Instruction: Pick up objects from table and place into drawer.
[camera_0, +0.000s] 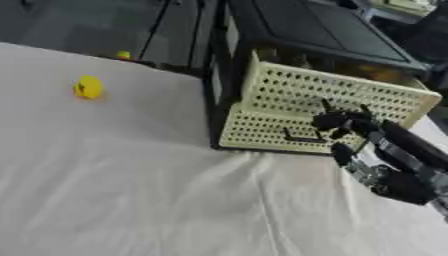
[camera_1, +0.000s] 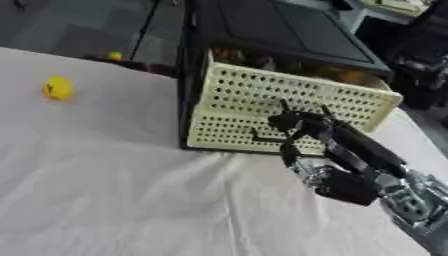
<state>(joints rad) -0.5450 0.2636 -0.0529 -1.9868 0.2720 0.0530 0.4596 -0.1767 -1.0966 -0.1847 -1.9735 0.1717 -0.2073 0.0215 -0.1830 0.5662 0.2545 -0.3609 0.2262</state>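
Note:
A small yellow object (camera_0: 87, 87) lies on the white cloth at the far left. The cream perforated drawer (camera_0: 367, 92) stands pulled out of a black cabinet (camera_0: 306, 25), and orange things show inside it. My right hand (camera_1: 302, 122) is up against the drawer's front. Its fingers are curled at the thin black handle (camera_1: 267, 139), with the thumb (camera_1: 290, 152) below. My left hand is out of sight.
The white cloth (camera_0: 131, 190) is wrinkled and covers the table. A second small yellow thing (camera_0: 123, 55) lies beyond the table's far edge. Dark floor lies beyond that edge. The cabinet takes up the upper right.

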